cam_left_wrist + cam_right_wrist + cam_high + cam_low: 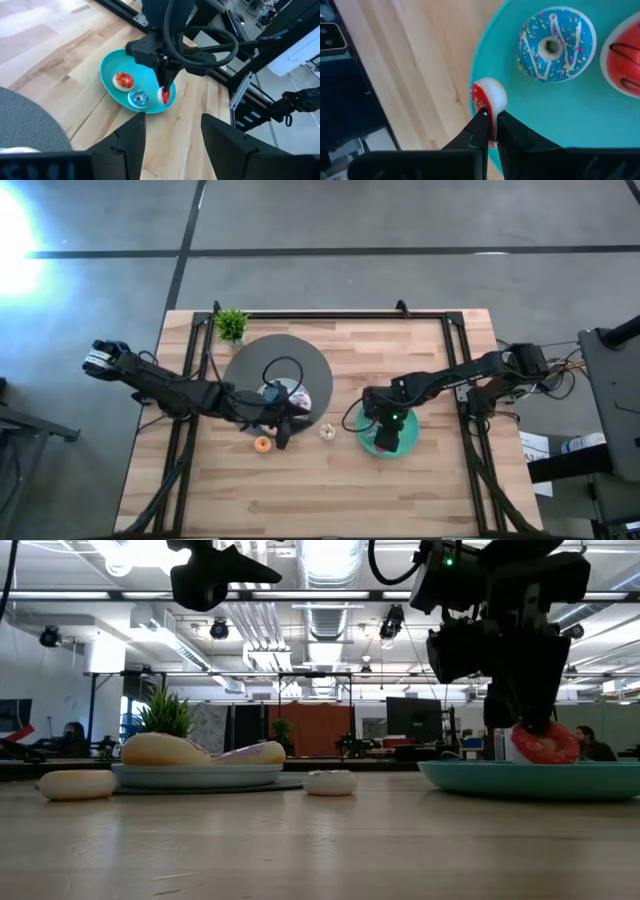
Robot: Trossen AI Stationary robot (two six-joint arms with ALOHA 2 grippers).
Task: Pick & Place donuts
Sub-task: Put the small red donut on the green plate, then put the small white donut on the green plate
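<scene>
The right gripper (490, 122) stands nose-down over the near rim of a round teal plate (107, 67), its two dark fingers pinched on the edge of a small red-frosted toy donut with a whitish underside (487, 102), which is held on edge, upright, just above or touching the plate; which of the two cannot be told. The right arm reaches in from the table's right side, elbow bent and wrist turned down at a slant, a green light glowing on its wrist.

Two more toy rings lie flat in the same plate: a blue-frosted donut with white drizzle and sprinkles (554, 44), just beside the gripped one, and a red-frosted donut with dark lines (123, 80) next to it.

The left gripper (172, 140) hangs raised over the near edge of a dark grey round mat (255, 355), its fingers partly open with nothing between them. The left arm stretches in high from the table's left side, nearly straight.

On the mat sits a pale blue-grey plate (195, 775) bearing a yellowish donut (165, 749) and a second pale one (250, 752). An orange-frosted donut (263, 444) rests on the bare light-wood table (400, 490) just off the mat's near edge, and a whitish donut (327, 430) lies between the mat and the teal plate, apart from both. A small green potted plant (231, 324) stands at the table's far left corner.
</scene>
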